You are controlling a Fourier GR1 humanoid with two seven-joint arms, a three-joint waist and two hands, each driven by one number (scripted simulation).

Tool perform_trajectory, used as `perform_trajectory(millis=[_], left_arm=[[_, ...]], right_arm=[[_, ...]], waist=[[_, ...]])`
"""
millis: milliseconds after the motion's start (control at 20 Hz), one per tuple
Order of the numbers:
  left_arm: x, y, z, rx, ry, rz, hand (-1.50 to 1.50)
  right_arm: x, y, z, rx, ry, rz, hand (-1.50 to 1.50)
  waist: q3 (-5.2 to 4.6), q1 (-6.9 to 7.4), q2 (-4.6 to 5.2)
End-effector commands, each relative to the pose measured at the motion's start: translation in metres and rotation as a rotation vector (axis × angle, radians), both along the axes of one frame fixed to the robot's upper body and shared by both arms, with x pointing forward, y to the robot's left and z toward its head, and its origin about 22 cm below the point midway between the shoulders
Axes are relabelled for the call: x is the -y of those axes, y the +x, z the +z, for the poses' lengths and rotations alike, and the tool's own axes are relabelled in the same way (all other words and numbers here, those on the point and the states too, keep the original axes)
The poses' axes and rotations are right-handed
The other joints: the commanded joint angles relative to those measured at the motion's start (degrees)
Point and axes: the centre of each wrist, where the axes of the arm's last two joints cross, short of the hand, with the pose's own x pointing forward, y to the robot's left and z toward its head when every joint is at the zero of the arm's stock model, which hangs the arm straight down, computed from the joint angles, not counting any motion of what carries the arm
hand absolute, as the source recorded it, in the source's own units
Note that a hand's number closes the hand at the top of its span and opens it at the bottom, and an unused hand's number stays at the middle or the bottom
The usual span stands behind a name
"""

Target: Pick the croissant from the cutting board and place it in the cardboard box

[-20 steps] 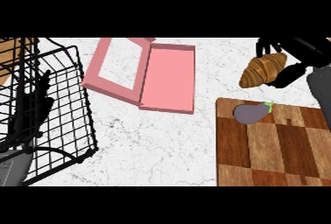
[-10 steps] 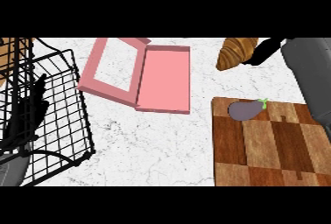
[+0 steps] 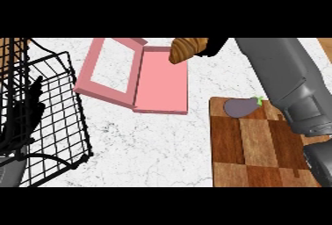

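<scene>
At the top centre of the frame the right hand [image 3: 213, 45] was curled round the croissant [image 3: 186, 47], holding it over the upper right corner of the pink box [image 3: 162, 83], presumably so it could be lowered into the open tray. An eggplant [image 3: 241, 107] lay on the cutting board [image 3: 250, 149] at lower right, well clear. The box's raised lid [image 3: 110, 72] and the wire basket [image 3: 45, 114] stood to the left, where the left hand [image 3: 29, 105] rested with straight fingers.

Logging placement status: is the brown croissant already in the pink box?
Not yet. The brown croissant is held by the right robot hand over the open pink box's far edge.
</scene>
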Motion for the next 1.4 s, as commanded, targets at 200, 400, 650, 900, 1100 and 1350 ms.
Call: perform_trajectory(millis=[200,400,650,900,1100,1350], left_arm=[[0.002,0.007,-0.005,-0.014,-0.023,0.017,0.00],[-0.004,-0.003,-0.008,-0.014,-0.017,-0.010,0.00],[0.011,0.009,0.000,-0.008,-0.020,-0.040,0.00],[0.023,0.013,-0.005,-0.017,-0.039,-0.072,0.00],[0.029,0.016,-0.003,-0.010,-0.014,-0.096,0.00],[0.025,0.018,-0.001,-0.002,-0.021,-0.092,0.00]], right_arm=[[-0.092,-0.013,-0.010,-0.149,0.008,0.033,1.50],[-0.115,-0.019,-0.019,-0.189,-0.014,0.028,1.50],[-0.121,-0.020,-0.020,-0.183,-0.068,-0.039,1.50],[-0.112,-0.019,-0.047,-0.242,-0.096,-0.160,1.50],[-0.101,-0.020,-0.074,-0.356,-0.100,-0.195,-1.50],[-0.105,-0.019,-0.063,-0.360,-0.024,-0.145,-1.50]], waist=[[-0.65,-0.38,0.43],[-0.66,0.17,0.46],[-0.72,2.13,0.90],[-0.77,3.97,1.37],[-0.75,5.44,1.48],[-0.71,5.32,1.63]])
